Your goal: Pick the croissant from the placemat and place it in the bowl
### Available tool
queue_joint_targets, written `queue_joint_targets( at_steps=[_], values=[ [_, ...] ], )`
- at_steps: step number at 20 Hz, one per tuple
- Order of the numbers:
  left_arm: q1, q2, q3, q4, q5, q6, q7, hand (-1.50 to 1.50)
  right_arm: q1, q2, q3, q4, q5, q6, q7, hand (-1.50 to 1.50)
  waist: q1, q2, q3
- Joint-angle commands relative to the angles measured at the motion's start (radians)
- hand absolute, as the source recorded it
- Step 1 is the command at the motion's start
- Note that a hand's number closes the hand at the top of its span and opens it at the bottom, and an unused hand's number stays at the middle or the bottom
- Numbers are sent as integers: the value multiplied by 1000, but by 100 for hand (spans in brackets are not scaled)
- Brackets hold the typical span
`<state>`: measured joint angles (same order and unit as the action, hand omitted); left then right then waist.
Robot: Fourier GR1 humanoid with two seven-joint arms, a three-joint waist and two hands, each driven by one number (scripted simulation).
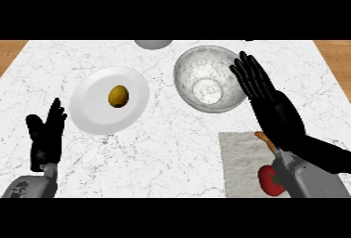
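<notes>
Both hands open, empty. Right hand (pixel 270 102) overlaps bowl (pixel 195 60) rim and covers most of croissant (pixel 261 137) on placemat (pixel 240 153); tomato (pixel 269 182) near it. Left hand (pixel 47 135) rests lower left.

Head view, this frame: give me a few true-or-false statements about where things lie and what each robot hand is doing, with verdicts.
1. The croissant is in the bowl. False: the bowl looks empty. A brown sliver that looks like the croissant shows on the placemat, only partly visible.
2. The right robot hand is open, fingers straight, at the bowl's right rim. True.
3. The tomato lies on the plate. False: it lies on the placemat, and the plate carries a yellow-brown oval item.
4. The left robot hand rests open at the lower left, holding nothing. True.
</notes>
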<state>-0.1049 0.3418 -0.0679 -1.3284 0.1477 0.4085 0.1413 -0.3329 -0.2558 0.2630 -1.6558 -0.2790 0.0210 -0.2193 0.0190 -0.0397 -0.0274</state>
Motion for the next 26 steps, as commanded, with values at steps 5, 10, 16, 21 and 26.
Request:
queue_joint_targets(
  at_steps=[5, 10, 16, 21, 26],
  values=[
    [-84, -37, 19, -193, 144, -178, -141, 0, 56, -201, -42, 106, -65, 155, 220, -150, -15, 35, 25],
    [-43, -26, 38, -225, 242, -301, -165, 0, 116, -360, -128, 297, 268, -70, 178, -150, -8, 43, 26],
    [-23, -12, 59, -258, 278, -367, -155, 0, -28, -398, -115, 376, 430, -87, 78, -150, 0, 41, 27],
    [-37, -7, 65, -223, 273, -376, -154, 0, -145, -589, -35, 427, 503, 160, 243, -150, 10, 45, 25],
    [-79, -17, 46, -232, 259, -369, -150, 0, -228, -691, 170, 408, 581, 504, 427, -150, 39, 48, 17]
  ],
)
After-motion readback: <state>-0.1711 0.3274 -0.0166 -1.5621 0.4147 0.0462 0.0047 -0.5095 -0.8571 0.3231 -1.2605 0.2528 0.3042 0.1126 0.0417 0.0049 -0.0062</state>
